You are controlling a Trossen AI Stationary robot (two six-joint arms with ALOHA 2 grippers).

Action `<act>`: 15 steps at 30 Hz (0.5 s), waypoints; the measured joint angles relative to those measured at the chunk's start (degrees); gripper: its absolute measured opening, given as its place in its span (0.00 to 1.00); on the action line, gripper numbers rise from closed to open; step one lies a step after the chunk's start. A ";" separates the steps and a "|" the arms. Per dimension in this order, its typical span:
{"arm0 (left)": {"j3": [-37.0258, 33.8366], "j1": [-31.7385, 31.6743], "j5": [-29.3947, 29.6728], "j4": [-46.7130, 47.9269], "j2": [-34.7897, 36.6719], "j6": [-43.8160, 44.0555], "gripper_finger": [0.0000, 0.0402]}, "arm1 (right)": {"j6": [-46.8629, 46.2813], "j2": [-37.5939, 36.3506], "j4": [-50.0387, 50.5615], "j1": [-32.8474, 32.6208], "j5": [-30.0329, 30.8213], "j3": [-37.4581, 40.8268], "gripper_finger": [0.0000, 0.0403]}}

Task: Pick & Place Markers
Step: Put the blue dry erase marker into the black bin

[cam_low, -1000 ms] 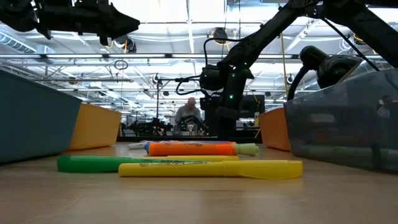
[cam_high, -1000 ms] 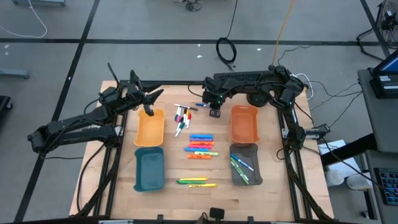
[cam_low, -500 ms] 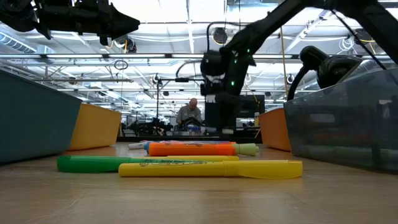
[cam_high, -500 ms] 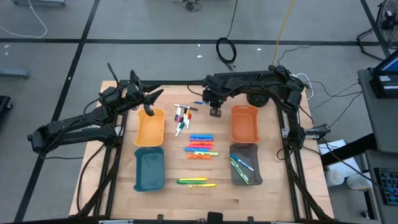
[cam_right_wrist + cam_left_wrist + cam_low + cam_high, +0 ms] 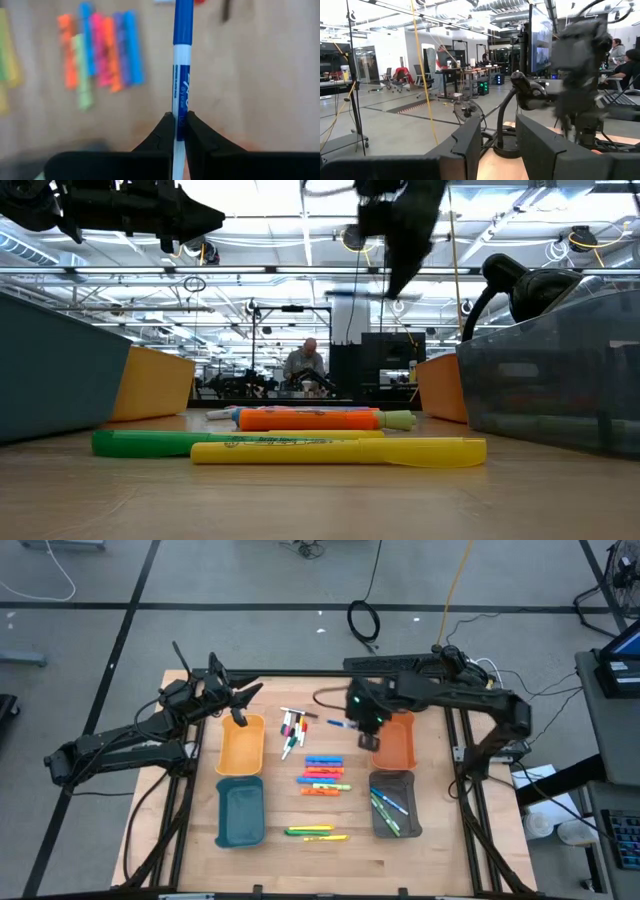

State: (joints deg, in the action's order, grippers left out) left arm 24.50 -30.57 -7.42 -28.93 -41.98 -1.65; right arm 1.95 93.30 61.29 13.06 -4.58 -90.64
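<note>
We see the right gripper [image 5: 180,119] up in the air, near the orange tray [image 5: 396,740] on the right side of the surface [image 5: 290,850]. Its jaws are squeezed tight on a thin white marker with a blue cap [image 5: 181,60]. In the high view the marker sticks out sideways from the gripper, above the wood.

Below it lie more markers. A row of fat bright highlighters [image 5: 323,774] sits in the middle. A little bunch of thin pens [image 5: 292,728] lies farther back. A green and a yellow highlighter [image 5: 315,832] lie close to the front edge. A few pens rest in the grey tray [image 5: 394,806].

The left gripper [image 5: 238,717] waits over the back end of the yellow-orange tray [image 5: 240,747]. Its jaws are partly apart and hold nothing. The teal tray [image 5: 240,812] sits in front of that one.
</note>
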 joint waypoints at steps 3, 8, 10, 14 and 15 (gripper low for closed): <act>0.00 0.00 0.01 0.00 0.00 0.01 0.32 | -7.81 -4.75 2.72 -4.32 0.00 2.23 0.02; 0.01 0.00 0.02 0.00 0.00 0.02 0.32 | -22.77 -11.52 5.96 -11.53 -0.04 8.16 0.02; -0.01 0.02 0.02 0.02 0.00 0.33 0.32 | -28.95 -14.21 6.86 -14.40 -0.59 11.57 0.02; 0.00 0.01 0.01 0.00 0.00 0.33 0.32 | -41.80 -19.78 6.27 -20.93 -5.37 20.50 0.02; 0.00 0.01 0.02 0.01 0.00 0.33 0.32 | -45.41 -21.14 5.55 -22.55 -6.64 22.93 0.02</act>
State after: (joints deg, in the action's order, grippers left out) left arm 24.50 -30.56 -7.40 -28.92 -41.98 -1.32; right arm -43.46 72.17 66.84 -9.48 -11.22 -67.72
